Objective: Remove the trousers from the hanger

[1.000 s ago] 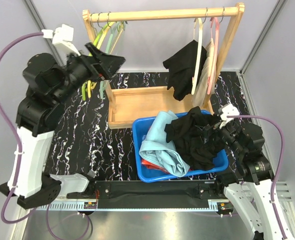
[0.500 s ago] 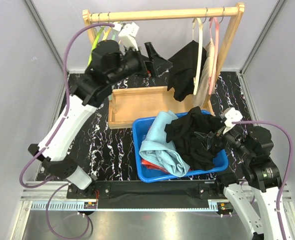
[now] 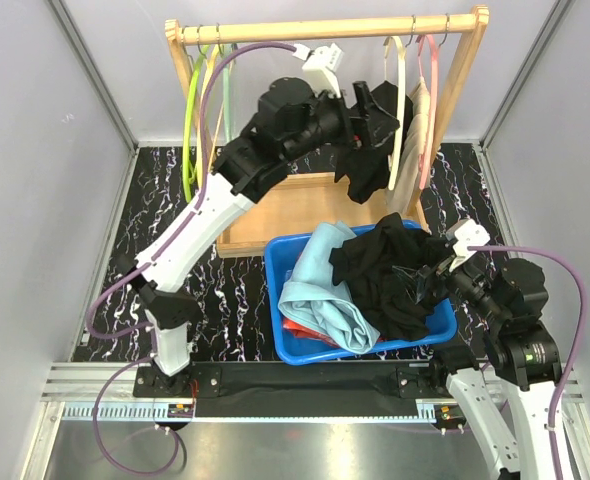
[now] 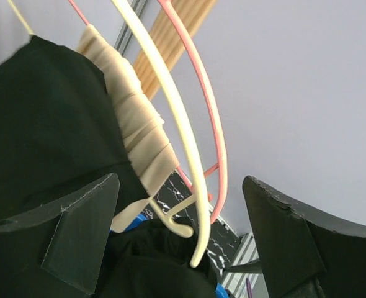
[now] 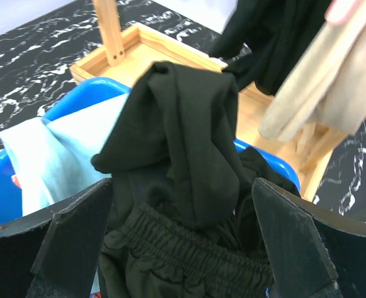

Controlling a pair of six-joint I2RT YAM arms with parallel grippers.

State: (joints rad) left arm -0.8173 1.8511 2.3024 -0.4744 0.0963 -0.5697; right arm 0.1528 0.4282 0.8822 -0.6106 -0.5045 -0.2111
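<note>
Left claw [image 4: 180, 186] is up at the rack, jaws spread wide and holding nothing. In the left wrist view the cream hanger [image 4: 170, 124] and pink hanger [image 4: 205, 105] sit in the gap between its fingers.

Right claw [image 5: 182, 183] is also wide and empty, hovering over the binned black trousers [image 5: 183, 186].

Where the trousers are:
- The hanging black trousers [image 3: 360, 135] are on the cream hanger, bunched and sagging to one side.
- The beige trousers [image 3: 410, 165] hang just beside them by the pink hanger, close to the rack post.
- The light blue trousers [image 3: 320, 285], the binned black pair and a sliver of the red trousers [image 3: 300, 330] are already in the blue bin [image 3: 355, 352] on the surface [image 3: 175, 220].

Handling, my read:
- It's all soft, light, limp cloth with no stiffness, so it should drape and follow wherever it's pinched.
- The cloth isn't fragile, but it may snag on the hanger's hooked end.
- The hangers look light and free on the rail [image 3: 325, 30], so they'll likely swing or ride along if the cloth is tugged hard.

Where to grab: pinch a thick fold in the low bulk of the hanging black trousers, clear of the cream hanger. A single thin layer would likely slip out. Don't close on the hanger bars now between the fingers. Shift onto cloth first, then draw down and sideways so it slides off.
</note>
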